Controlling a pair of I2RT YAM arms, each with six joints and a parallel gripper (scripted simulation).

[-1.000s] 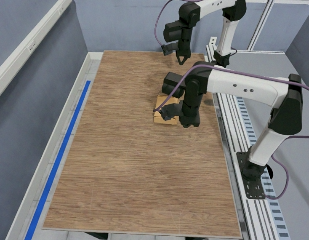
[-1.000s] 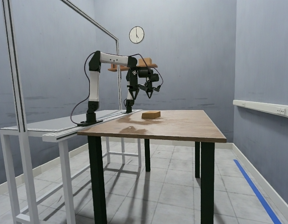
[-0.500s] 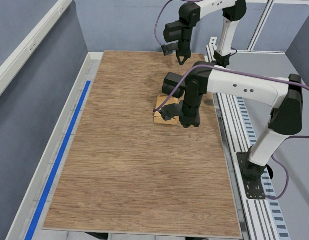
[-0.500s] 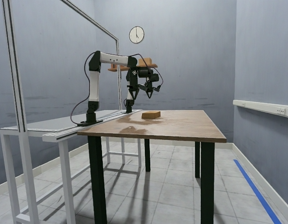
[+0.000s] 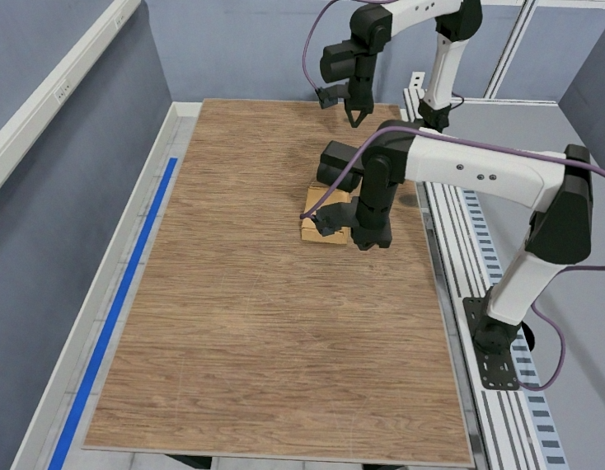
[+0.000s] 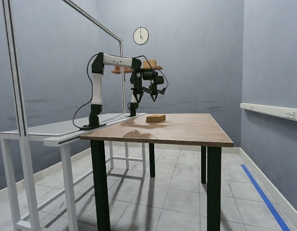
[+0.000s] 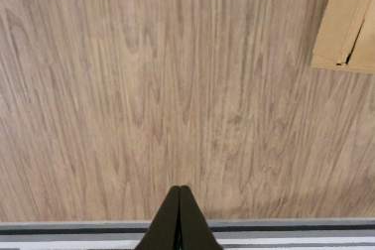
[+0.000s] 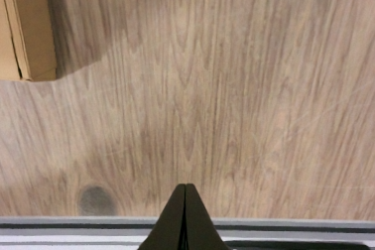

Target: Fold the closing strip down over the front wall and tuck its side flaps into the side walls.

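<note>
The cardboard box (image 5: 315,195) (image 6: 156,118) lies flat on the table (image 5: 252,313) (image 6: 193,129) with its lid (image 7: 366,50) (image 8: 6,55) down. Its side walls (image 7: 338,18) (image 8: 37,33) stand, and narrow dark gaps run beside the lid's side edges. The closing strip and side flaps cannot be made out clearly. My left gripper (image 5: 366,247) (image 6: 154,101) (image 7: 180,197) is shut and empty, above the table, off one side of the box. My right gripper (image 5: 355,124) (image 6: 138,101) (image 8: 186,195) is shut and empty, above the table on the other side.
The metal rail (image 5: 449,237) (image 7: 298,241) (image 8: 74,240) carrying both arms runs along one long table edge. The left arm and its cable cover part of the box in the top view. A wall shelf (image 6: 158,67) is in the background.
</note>
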